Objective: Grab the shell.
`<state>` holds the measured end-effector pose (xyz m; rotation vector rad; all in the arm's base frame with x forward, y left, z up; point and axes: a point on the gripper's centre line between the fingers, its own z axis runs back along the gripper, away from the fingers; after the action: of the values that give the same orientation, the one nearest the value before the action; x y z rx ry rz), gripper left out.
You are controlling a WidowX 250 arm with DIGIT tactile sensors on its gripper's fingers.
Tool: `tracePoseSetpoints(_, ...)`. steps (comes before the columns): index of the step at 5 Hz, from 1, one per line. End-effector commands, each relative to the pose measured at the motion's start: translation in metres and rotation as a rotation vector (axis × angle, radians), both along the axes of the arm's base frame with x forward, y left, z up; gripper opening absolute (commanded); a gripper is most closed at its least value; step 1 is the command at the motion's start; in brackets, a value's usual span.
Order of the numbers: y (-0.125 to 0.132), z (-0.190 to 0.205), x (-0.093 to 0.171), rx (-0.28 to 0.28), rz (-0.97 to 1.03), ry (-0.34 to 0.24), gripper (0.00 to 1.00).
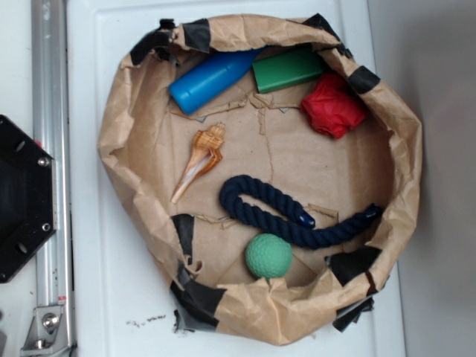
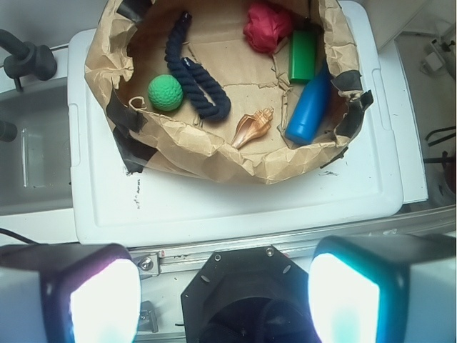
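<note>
Claw [image 2: 225, 289] up high here, its two pads [image 2: 100, 296] spread wide apart at the bottom of the wrist view, nothing between them. Directly below sits the black hexagonal base [image 2: 243, 300] on a metal rail [image 2: 357, 232]. Beyond that, the white bench [image 2: 214, 204], flat and plastic-looking, with a few dark scuffs near its close edge. On it rests a crumpled brown paper tray [image 2: 214, 153] patched with black tape. Just inside the tray's nearer wall, almost straight ahead of the claw, lies the shell [image 2: 253, 127], tan-orange, pale tip pointing left and toward that nearer wall. Right of it, a blue bottle [image 2: 308, 107]; past that, a green block [image 2: 303, 56] and a red crumpled cloth [image 2: 268, 27]. Left of the shell, a navy rope [image 2: 193, 75] and a green ball [image 2: 165, 93]. Grey floor off to the right.
</note>
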<state>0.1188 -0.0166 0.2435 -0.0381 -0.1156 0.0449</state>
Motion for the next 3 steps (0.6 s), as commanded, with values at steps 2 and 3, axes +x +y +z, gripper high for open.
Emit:
tracePoseSetpoints(2,0.048,-0.05,0.025,0.107,0.207,0.117,1.0)
tracePoseSetpoints(3,0.071,-0.087,0.069,0.084,0.391,0.078,1.0)
